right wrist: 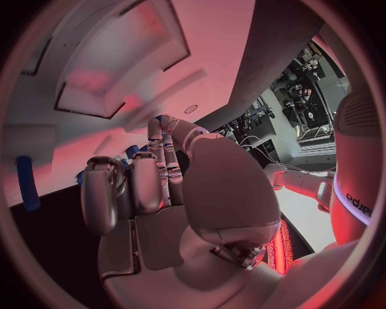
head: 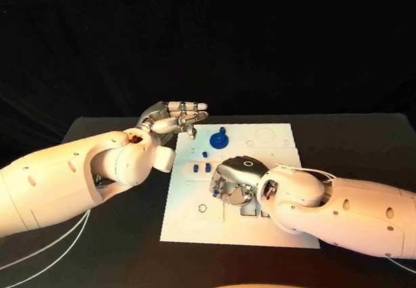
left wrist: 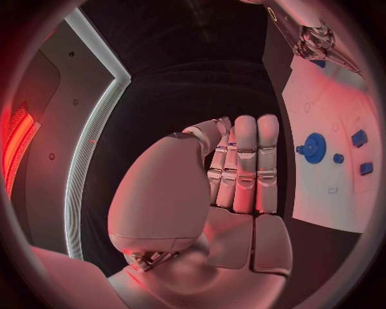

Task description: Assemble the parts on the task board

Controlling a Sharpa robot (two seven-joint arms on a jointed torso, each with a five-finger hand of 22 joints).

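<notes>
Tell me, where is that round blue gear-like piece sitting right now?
In the head view the round blue gear-like piece sits on the far part of the white task board, just right of the left hand and beyond the right hand.

Right hand (head: 233,182) low over task board (head: 271,133) centre, blocking mid and near rows. Left hand (head: 174,117) off board's far-left corner, fingers straight, beside blue gear (head: 218,140). Open board at far-right corner and near-left area. Small blue parts (head: 201,166) between gear and right hand.

White task board (head: 266,129); blue parts (head: 220,140); black table (head: 364,137).
</notes>
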